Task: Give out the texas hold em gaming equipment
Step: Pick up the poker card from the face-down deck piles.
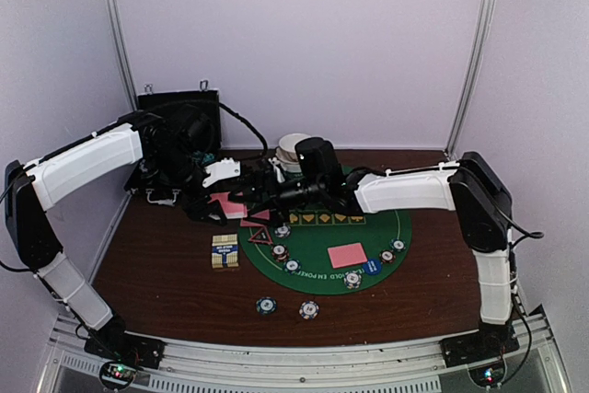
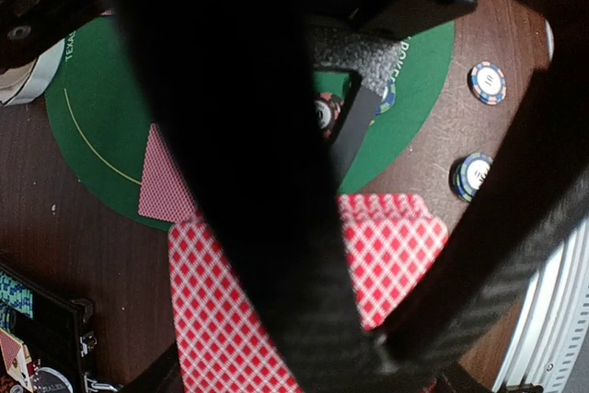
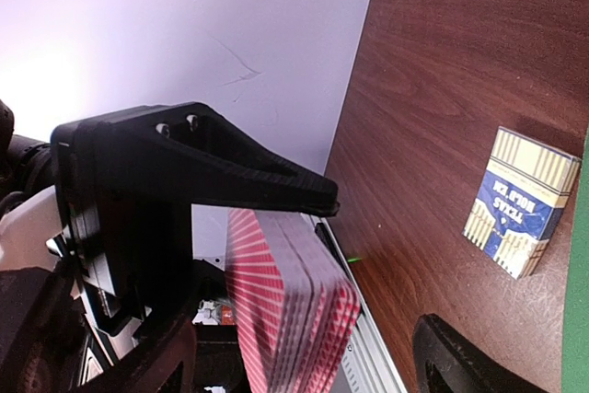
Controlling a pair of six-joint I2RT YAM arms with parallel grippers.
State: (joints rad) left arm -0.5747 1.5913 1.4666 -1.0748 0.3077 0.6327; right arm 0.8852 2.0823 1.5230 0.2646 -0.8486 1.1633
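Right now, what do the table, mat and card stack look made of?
By look only: table is dark wood or veneer, semi-gloss, with grain streaks showing. The mat is green and matte, probably felt or foam, with printed lettering. The cards are thin coated paper or plastic, can't tell which; layered edges, printed pink lattice backs.

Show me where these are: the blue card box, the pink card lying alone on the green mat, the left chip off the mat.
blue card box (image 1: pixel 225 251): top external view, centre of its top face.
pink card (image 1: pixel 347 255): top external view, centre of its back.
left chip (image 1: pixel 266 306): top external view, its centre.
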